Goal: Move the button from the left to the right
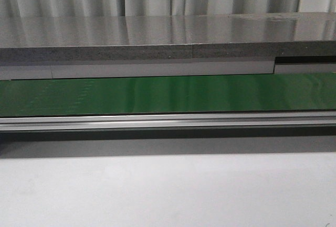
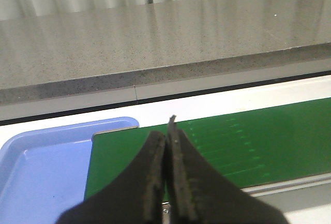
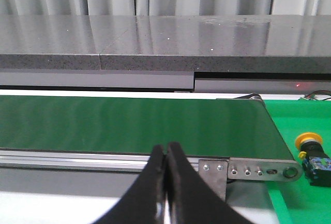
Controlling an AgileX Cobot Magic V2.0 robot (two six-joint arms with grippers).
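Observation:
The button [image 3: 312, 152], a round yellow-orange cap on a black blocky body, lies on a bright green surface [image 3: 305, 203] beyond the right end of the green conveyor belt [image 3: 129, 123]; it shows only in the right wrist view. My right gripper [image 3: 166, 149] is shut and empty, in front of the belt's front rail, left of the button. My left gripper [image 2: 166, 137] is shut and empty, in front of the belt's left end [image 2: 207, 146]. Neither gripper shows in the front view, where the belt [image 1: 168, 95] carries nothing.
A blue tray [image 2: 36, 167] sits at the belt's left end. A grey stone counter [image 1: 168, 35] runs behind the belt, with curtains beyond. An aluminium rail [image 1: 168, 121] lines the belt's front, with a metal bracket [image 3: 248, 169] at its right end. White table [image 1: 168, 190] lies in front.

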